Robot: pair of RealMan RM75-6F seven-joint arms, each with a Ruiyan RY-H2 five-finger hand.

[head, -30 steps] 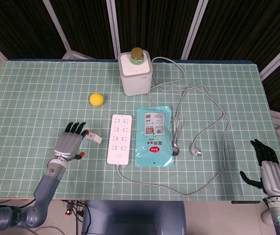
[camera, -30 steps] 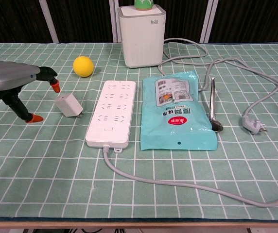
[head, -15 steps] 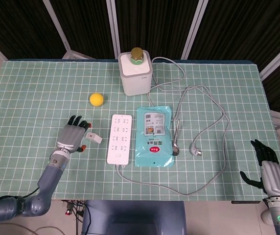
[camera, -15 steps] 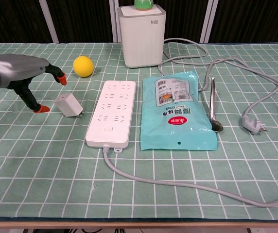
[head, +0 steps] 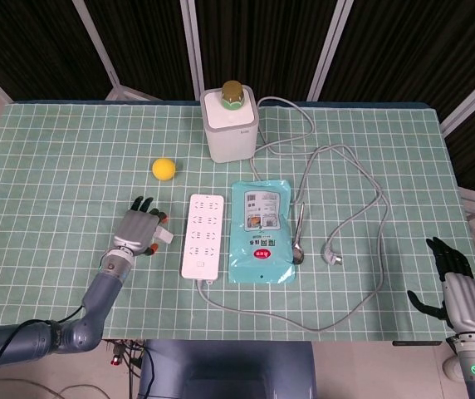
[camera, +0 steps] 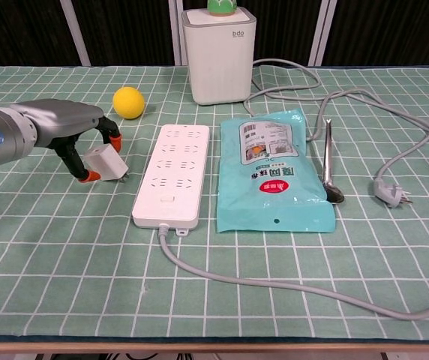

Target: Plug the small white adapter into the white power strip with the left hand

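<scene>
The small white adapter (head: 165,237) (camera: 107,163) lies on the green checked cloth just left of the white power strip (head: 203,235) (camera: 173,175). My left hand (head: 140,230) (camera: 64,127) reaches over it from the left. An orange-tipped thumb sits at the adapter's near left corner and a finger at its far side. The adapter still rests on the cloth, and no firm grip shows. My right hand (head: 457,287) hovers at the table's front right corner with its fingers spread and nothing in it.
A yellow ball (head: 164,169) (camera: 128,102) lies behind the adapter. A white appliance (head: 232,125) (camera: 217,52) stands at the back. Right of the strip lie a teal pouch (head: 260,231) (camera: 272,171), a spoon (head: 298,237) and a grey plug (head: 332,256) on a looping cable.
My left hand has moved right and forward from beside the adapter until its fingers bracket it. The adapter, strip and right hand have not moved.
</scene>
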